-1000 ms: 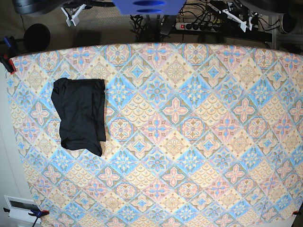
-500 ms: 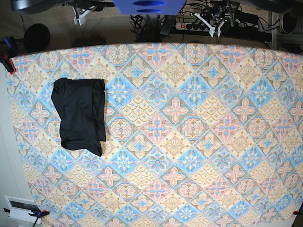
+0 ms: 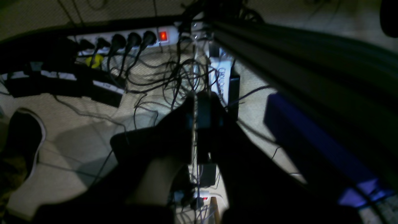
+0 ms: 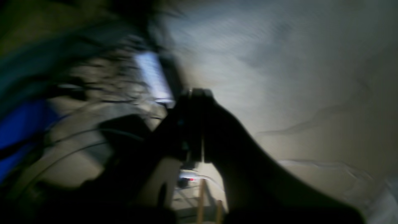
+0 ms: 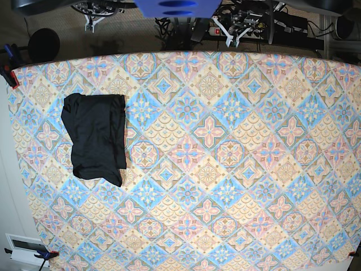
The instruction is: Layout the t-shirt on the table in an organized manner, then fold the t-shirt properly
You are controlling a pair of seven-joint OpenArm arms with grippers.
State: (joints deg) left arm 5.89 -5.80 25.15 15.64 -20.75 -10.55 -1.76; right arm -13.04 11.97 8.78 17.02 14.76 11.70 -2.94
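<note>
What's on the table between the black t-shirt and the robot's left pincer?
Only bare patterned table lies between t-shirt and left pincer, seen in base view.

On the table point(image 5: 225, 169), toward the base view's left side and nearer its far edge, the t-shirt point(image 5: 96, 138), folded into a compact block; beyond the far edge, on the floor, a power strip point(image 5: 225, 31) amid cables; above that strip, the left gripper point(image 5: 230, 33); further left along the same far edge, the right gripper point(image 5: 90, 22); both well apart from the t-shirt.
</note>
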